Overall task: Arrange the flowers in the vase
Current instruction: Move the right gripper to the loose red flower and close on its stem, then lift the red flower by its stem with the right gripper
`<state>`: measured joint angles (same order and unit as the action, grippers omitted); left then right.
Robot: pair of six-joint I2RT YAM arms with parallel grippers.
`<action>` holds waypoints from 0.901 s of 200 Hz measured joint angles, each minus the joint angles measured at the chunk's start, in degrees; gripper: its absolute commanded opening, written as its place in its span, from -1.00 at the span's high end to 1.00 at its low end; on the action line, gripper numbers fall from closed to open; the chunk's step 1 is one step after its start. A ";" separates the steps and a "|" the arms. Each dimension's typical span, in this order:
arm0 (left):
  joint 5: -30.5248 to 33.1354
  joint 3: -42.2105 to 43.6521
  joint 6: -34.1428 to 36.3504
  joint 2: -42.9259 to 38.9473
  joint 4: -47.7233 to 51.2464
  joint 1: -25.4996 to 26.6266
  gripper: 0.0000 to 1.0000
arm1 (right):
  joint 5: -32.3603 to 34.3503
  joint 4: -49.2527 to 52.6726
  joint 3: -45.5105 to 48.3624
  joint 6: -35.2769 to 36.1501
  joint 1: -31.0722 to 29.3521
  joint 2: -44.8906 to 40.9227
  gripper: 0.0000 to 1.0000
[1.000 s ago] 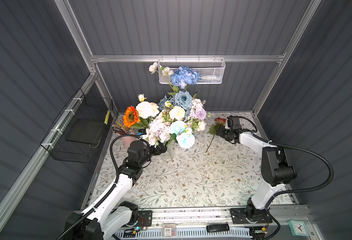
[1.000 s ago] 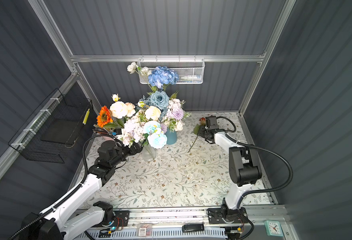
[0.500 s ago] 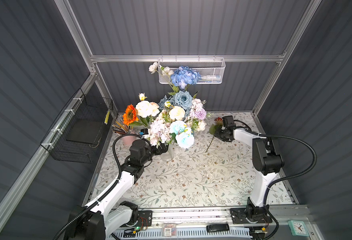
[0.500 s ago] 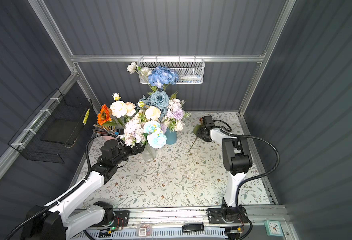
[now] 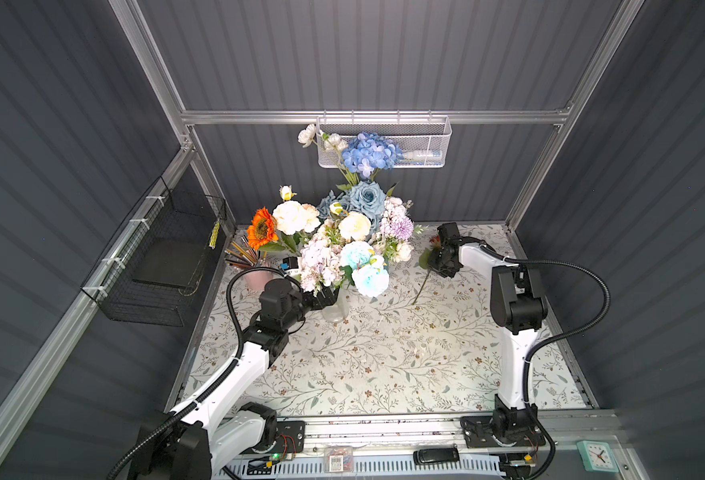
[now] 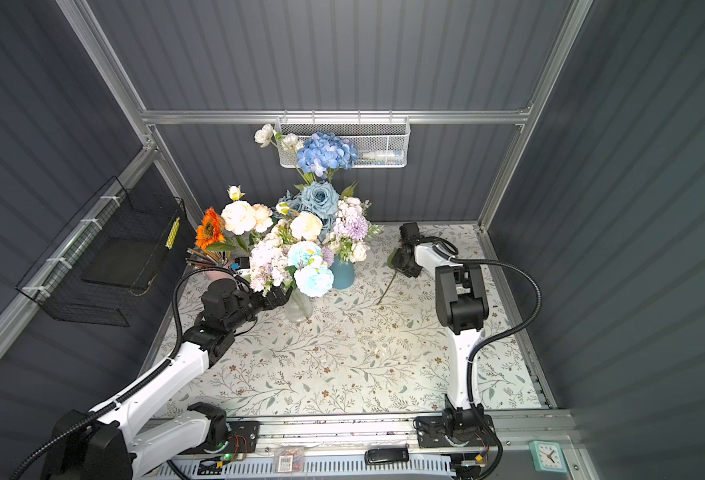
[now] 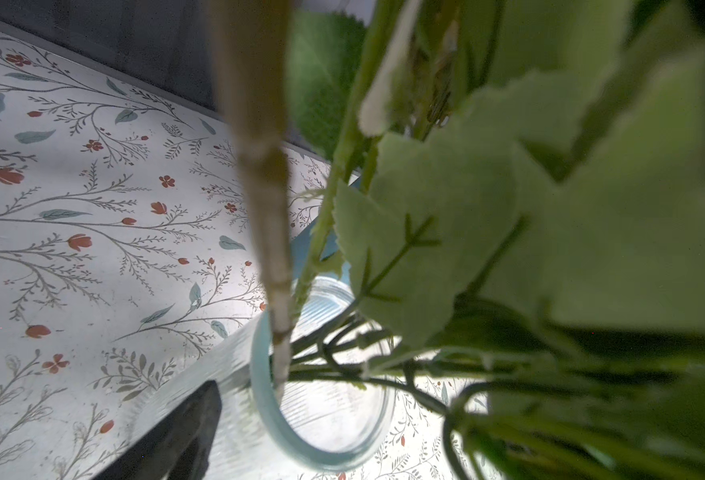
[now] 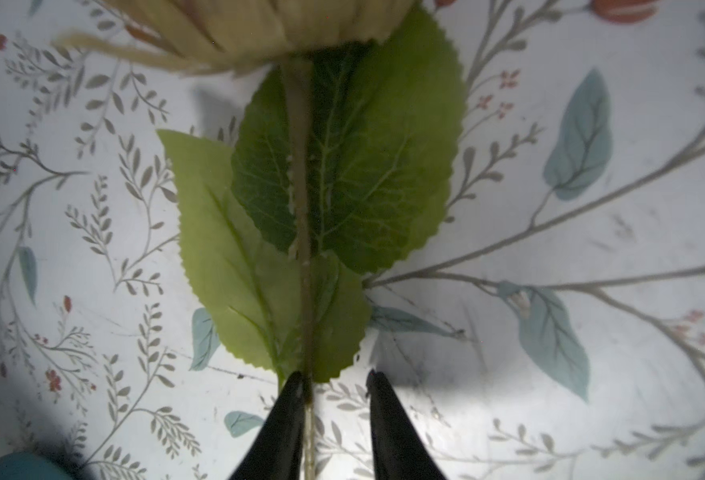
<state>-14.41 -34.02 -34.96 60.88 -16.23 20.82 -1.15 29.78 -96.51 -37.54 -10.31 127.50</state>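
We look down into a grey-walled booth where 2 white robot arms reach over a table covered with a floral-print cloth point(image 5: 384, 353). Toward the back of the table, a full bunch of flowers point(image 5: 342, 232) rises over a clear glass vase point(image 5: 336, 309) and, just behind it, a teal vase point(image 6: 342, 276). The bunch holds cream, lilac and aqua blooms and dusty-blue roses. An orange sunflower point(image 5: 261, 227) sits at its left edge, and a blue hydrangea point(image 5: 367, 153) stands tallest, in front of a white mesh basket point(image 5: 425, 141) on the back wall.

The left gripper point(image 5: 325, 297) reaches in under the blooms at the neck of the glass vase. In the left wrist view, 1 dark fingertip point(image 7: 176, 432) lies against the ribbed glass below the rim point(image 7: 284, 436), and leaves hide the other. Its jaws are spread wide, and they do not clamp the vase.

1 loose flower point(image 5: 436, 241) with a reddish head lies flat on the cloth to the right of the bunch, well apart from both vases. The right gripper point(image 5: 442, 266) is down over it. In the right wrist view, its 2 fingertips point(image 8: 288, 399) stand a narrow gap apart astride the stem point(image 8: 300, 187), just below 2 green leaves point(image 8: 363, 166). The stem touches 1 fingertip, and the other is clear of it.
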 measured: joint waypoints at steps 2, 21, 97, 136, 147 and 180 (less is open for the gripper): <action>-0.02 0.00 0.00 -0.02 0.02 0.00 -1.00 | 0.04 0.24 -0.17 0.13 -0.02 0.17 0.50; -0.20 0.00 0.00 -0.81 0.61 0.00 -1.00 | 0.22 2.21 -2.16 0.52 -0.33 1.31 0.62; -0.20 -0.02 0.92 -5.68 6.91 0.00 -1.00 | -2.19 -1.03 6.38 -0.48 0.70 -3.93 1.00; -0.13 -0.11 2.40 -10.32 13.84 0.00 -1.00 | -3.72 -1.53 12.20 0.07 2.14 -10.56 1.00; -0.04 -0.11 2.64 -11.74 15.34 0.00 -1.00 | -4.28 -1.90 13.99 0.66 2.40 -12.76 1.00; 0.81 -0.11 2.91 -14.12 18.95 0.00 -1.00 | -6.47 -3.85 23.63 2.75 2.43 -19.45 1.00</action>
<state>-13.61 -34.13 -32.05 46.76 2.72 20.82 -7.62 25.93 -72.88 -34.79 -7.88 108.05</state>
